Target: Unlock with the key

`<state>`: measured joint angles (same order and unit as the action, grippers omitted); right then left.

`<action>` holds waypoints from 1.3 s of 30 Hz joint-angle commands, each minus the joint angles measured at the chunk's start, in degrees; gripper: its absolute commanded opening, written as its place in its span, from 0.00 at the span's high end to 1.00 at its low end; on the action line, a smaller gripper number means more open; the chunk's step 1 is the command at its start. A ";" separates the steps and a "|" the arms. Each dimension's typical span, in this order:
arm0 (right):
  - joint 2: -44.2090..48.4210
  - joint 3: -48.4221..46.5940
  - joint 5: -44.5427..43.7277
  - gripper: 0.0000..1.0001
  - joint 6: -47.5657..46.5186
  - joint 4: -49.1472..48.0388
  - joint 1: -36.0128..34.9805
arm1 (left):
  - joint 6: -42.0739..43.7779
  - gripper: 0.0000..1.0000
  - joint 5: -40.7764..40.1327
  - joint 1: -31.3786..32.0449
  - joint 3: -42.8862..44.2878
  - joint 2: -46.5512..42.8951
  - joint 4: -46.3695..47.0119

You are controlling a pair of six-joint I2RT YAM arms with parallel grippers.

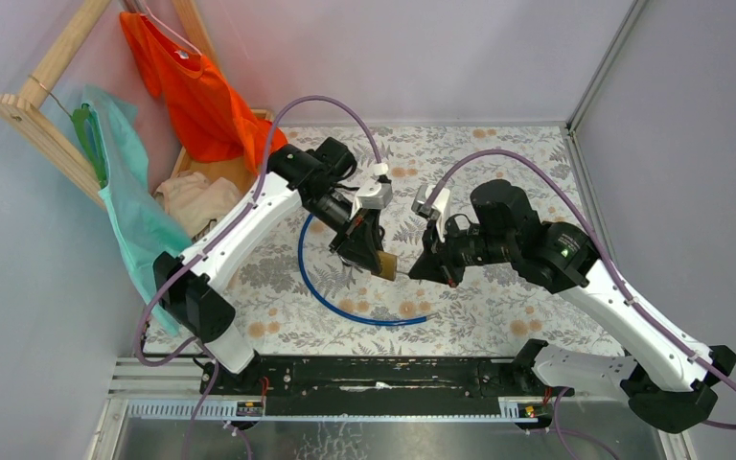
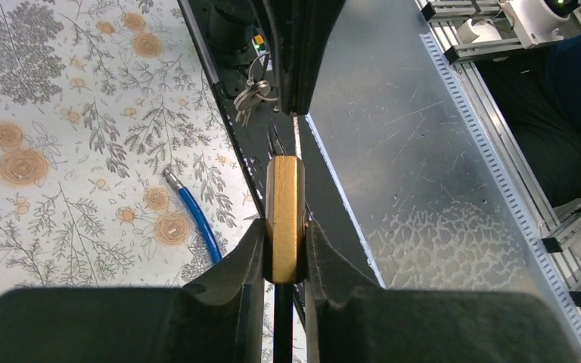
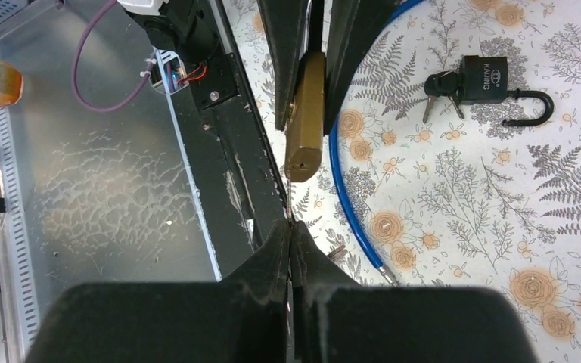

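Observation:
My left gripper (image 2: 285, 236) is shut on a brass padlock (image 2: 285, 200), held in the air with its bottom end pointing at my right gripper (image 3: 291, 227). The right gripper is shut on something thin at its tips. In the left wrist view a bunch of small silver keys (image 2: 251, 94) hangs beside the right fingers (image 2: 302, 60). From above, the right gripper (image 1: 410, 274) is tip to tip with the brass padlock (image 1: 383, 264). Two keys (image 3: 440, 82), black-headed, lie on the table against a black padlock (image 3: 484, 79) whose shackle is open.
A blue cable (image 1: 345, 302) curves over the flowered tablecloth beneath both grippers. At the back left stand a wooden rack (image 1: 38, 105) with an orange shirt (image 1: 201, 86) and a teal garment (image 1: 134, 211), and a crate with beige cloth (image 1: 196, 196). A black rail (image 1: 374, 379) runs along the near edge.

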<state>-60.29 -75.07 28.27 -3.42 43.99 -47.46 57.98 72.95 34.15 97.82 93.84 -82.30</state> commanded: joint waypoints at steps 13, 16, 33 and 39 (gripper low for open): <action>-0.92 -3.00 -2.99 1.00 0.31 -4.06 -0.79 | -1.60 1.00 3.22 0.35 1.81 0.13 -0.75; -1.29 -3.28 -2.88 1.00 0.39 -4.64 -0.95 | -1.54 1.00 3.12 0.31 1.89 0.19 -0.75; -2.13 -1.11 -7.97 1.00 2.32 -13.67 -2.85 | -1.50 1.00 4.58 0.30 3.96 0.98 -0.75; -1.71 2.23 -6.05 1.00 5.07 -19.83 -2.85 | -2.27 1.00 5.27 0.30 5.92 1.91 -0.75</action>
<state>-62.30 -74.15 22.48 -0.71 36.12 -49.84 56.88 72.01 33.95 100.66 95.18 -82.72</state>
